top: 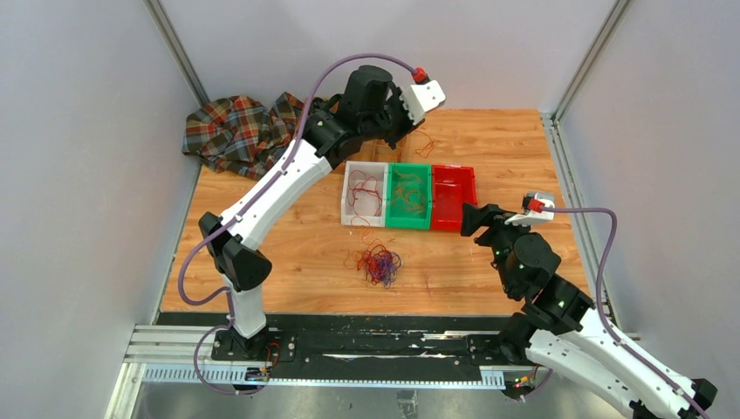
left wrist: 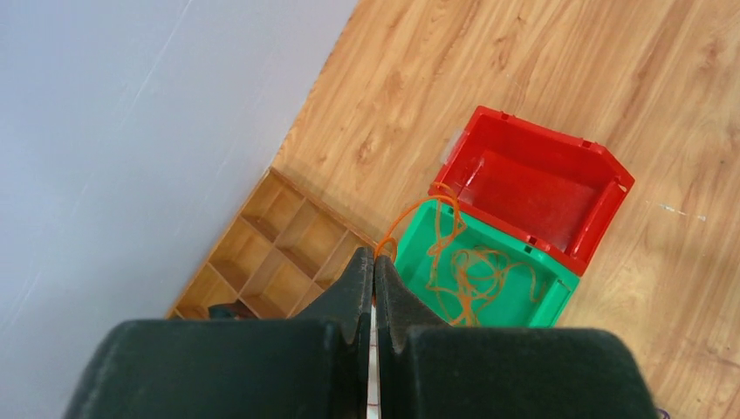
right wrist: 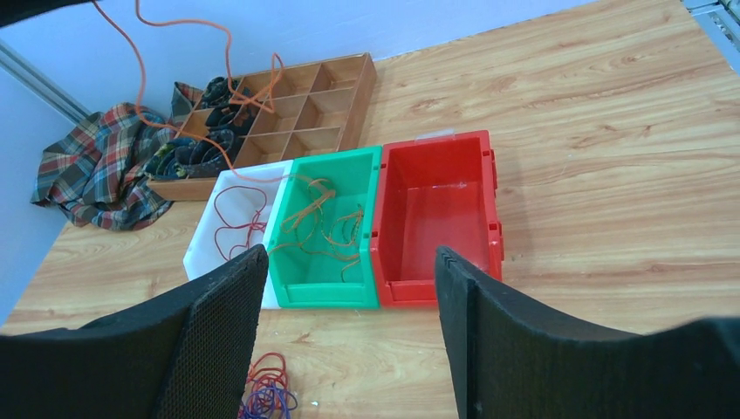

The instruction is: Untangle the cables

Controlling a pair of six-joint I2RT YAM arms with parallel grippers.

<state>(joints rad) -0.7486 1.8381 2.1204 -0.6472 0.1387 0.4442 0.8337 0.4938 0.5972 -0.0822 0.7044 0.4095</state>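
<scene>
Cable [left wrist: 410, 212] between left jaws (orange strand)

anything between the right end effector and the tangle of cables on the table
Nothing visible. The tangle lies on bare table in front of the white bin, left of the open right end effector, with only wood between them.

right gripper [right wrist: 349, 257]: jaws apart | green bin [right wrist: 323, 292]: orange cables [right wrist: 312, 205] | white bin [right wrist: 199, 257]: red cables [right wrist: 240, 229] | red bin [right wrist: 432, 218] alongside green
</scene>
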